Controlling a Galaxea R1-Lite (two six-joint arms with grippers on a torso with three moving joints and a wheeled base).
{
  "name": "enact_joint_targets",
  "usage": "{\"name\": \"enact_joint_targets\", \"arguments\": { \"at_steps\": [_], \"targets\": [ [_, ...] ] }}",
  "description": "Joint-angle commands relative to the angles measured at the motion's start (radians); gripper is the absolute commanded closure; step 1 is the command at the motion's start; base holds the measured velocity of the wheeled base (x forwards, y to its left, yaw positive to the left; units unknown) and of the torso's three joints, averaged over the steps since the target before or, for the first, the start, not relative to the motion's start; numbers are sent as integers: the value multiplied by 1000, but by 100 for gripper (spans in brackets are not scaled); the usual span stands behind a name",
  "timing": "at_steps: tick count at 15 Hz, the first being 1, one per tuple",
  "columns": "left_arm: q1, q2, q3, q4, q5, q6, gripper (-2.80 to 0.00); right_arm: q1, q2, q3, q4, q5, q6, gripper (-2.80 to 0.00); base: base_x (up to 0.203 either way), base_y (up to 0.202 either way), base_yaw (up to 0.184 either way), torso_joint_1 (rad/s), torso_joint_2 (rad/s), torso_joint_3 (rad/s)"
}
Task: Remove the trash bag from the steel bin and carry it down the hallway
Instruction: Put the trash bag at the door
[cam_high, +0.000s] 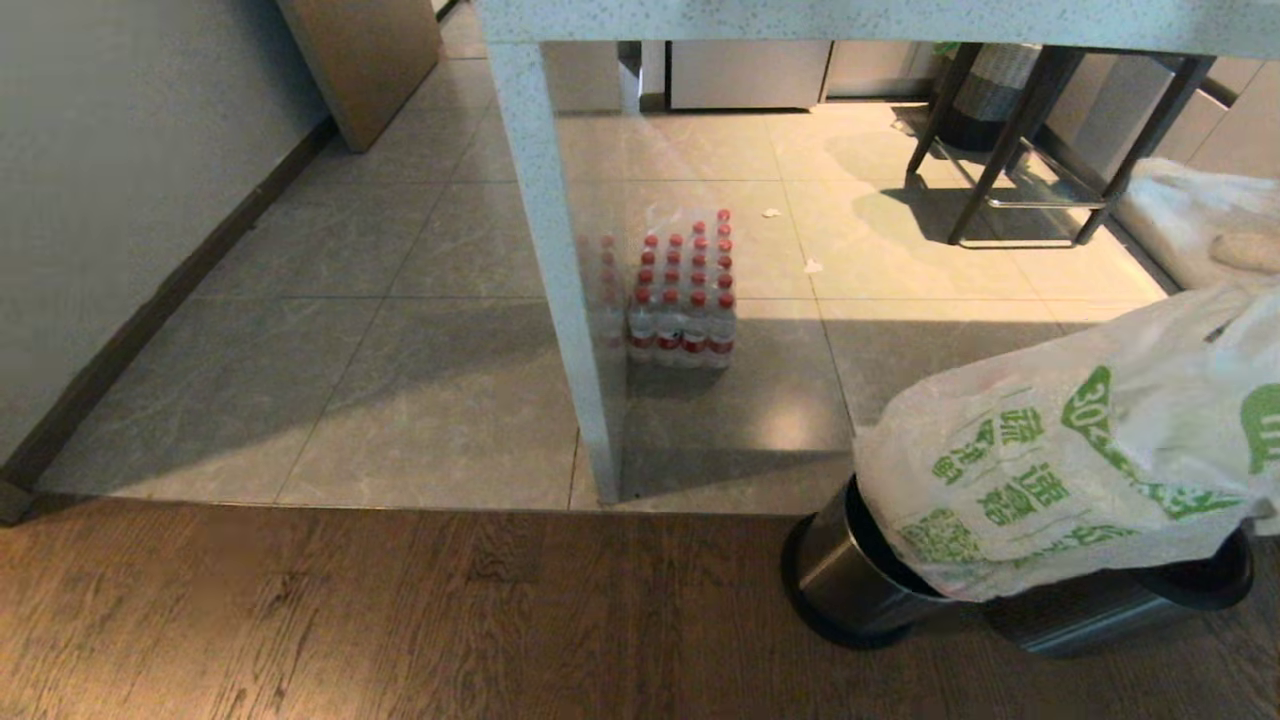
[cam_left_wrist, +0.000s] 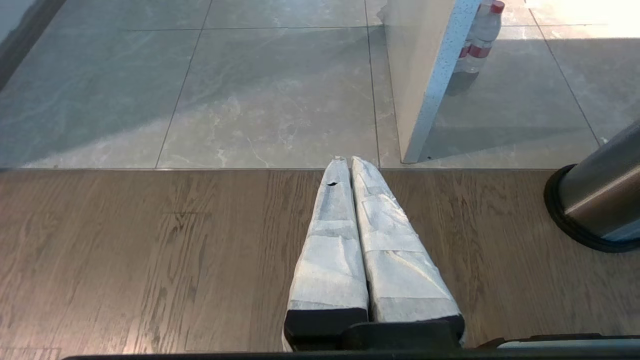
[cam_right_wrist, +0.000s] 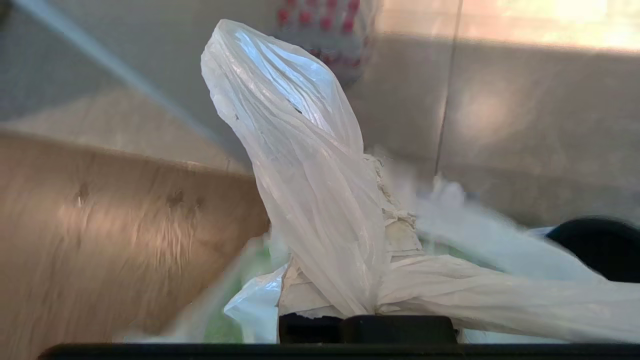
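Steel bin (cam_high: 850, 580) stands upright on the wood-plank floor (cam_high: 300, 620), mouth facing up. Trash bag (cam_high: 1060, 470) is half drawn out: bottom end inside the bin mouth, long axis rising from the bin toward the upper right. Right pincer (cam_right_wrist: 385, 225) clamped on bunched bag plastic. Left pincer (cam_left_wrist: 350, 162) closed, empty, low over the planks. Bottle pack (cam_high: 683, 290) on the tiles.

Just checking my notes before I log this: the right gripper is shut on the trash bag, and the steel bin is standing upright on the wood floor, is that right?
Yes: in the head view the steel bin stands upright on the wood floor. The rest holds: the right gripper is shut on the trash bag.
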Motion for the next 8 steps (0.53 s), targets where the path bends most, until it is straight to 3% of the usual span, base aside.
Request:
{"name": "enact_joint_targets", "arguments": {
  "at_steps": [1, 5, 8],
  "targets": [
    [0, 0, 0, 0, 0, -1, 0, -4, -75, -66, 46, 2, 1, 0, 0, 0, 0, 0, 0, 0],
    [0, 0, 0, 0, 0, -1, 0, -39, -233, -46, 281, -14, -4, 0, 0, 0, 0, 0, 0, 0],
    [0, 0, 0, 0, 0, -1, 0, -87, -398, 82, 443, -25, -36, 0, 0, 0, 0, 0, 0, 0]
  ]
}}
